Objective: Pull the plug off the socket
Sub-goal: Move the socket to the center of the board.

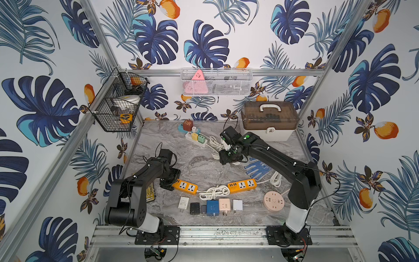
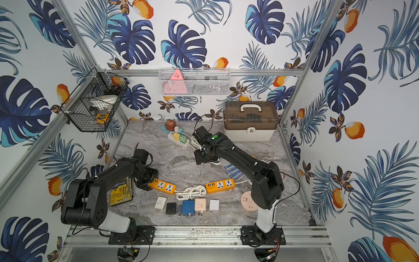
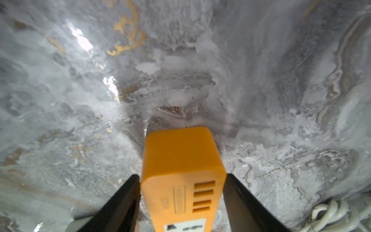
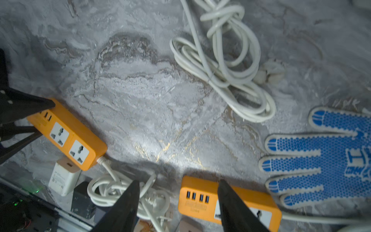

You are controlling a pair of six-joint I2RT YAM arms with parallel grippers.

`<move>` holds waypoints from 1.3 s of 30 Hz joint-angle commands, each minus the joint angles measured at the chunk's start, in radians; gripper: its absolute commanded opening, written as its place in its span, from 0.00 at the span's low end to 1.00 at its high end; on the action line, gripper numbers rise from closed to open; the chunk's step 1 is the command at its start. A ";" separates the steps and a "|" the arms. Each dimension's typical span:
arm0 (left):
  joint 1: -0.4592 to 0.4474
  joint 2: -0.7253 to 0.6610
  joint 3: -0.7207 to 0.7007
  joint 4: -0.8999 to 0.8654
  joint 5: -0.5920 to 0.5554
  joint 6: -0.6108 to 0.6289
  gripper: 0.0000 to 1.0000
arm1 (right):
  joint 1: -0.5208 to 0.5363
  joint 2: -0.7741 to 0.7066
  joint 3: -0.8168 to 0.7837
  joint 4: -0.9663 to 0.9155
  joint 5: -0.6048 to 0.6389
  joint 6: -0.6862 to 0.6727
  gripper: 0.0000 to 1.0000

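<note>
**Straddling the orange power strip, both sockets bare**

The left end effector [image 3: 182, 176] sits low over the desk [image 1: 195, 163] at the outer end of the orange power strip [image 1: 184, 186], the end away from its cord. In the left wrist view its two black fingers [image 3: 124, 200] flank the strip's sides and lie close against them. I cannot tell whether they are clamping the strip or only standing beside it. Both sockets on the strip's face are bare in both top views and in the right wrist view.

The white charger [image 1: 183, 202] lies flat on the desk just in front of the strip, unplugged. It heads a row that runs on with a black charger [image 1: 194, 208], a blue charger [image 1: 212, 207], a pink charger [image 1: 224, 206] and a white cube [image 1: 237, 204]. The strip's white cord [image 1: 214, 191] lies bundled at its cord end, between it and a second orange strip [image 1: 242, 185].

The right end effector [image 4: 178, 181] hangs in the air well behind the strip, toward the back wall. It is released: its fingers stand apart with nothing between them. A blue glove [image 1: 257, 169] lies on the desk beyond the second orange strip, well apart from the orange power strip.
</note>
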 commanded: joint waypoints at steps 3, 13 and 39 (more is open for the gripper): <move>-0.005 -0.002 0.024 -0.034 -0.014 0.028 0.79 | -0.012 0.125 0.108 0.101 0.004 -0.118 0.51; -0.065 -0.046 0.147 -0.128 -0.062 0.047 0.79 | -0.035 0.431 0.332 0.117 0.048 -0.143 0.50; -0.138 -0.038 0.307 -0.181 -0.124 0.119 0.77 | -0.001 0.619 0.447 0.118 0.060 -0.275 0.20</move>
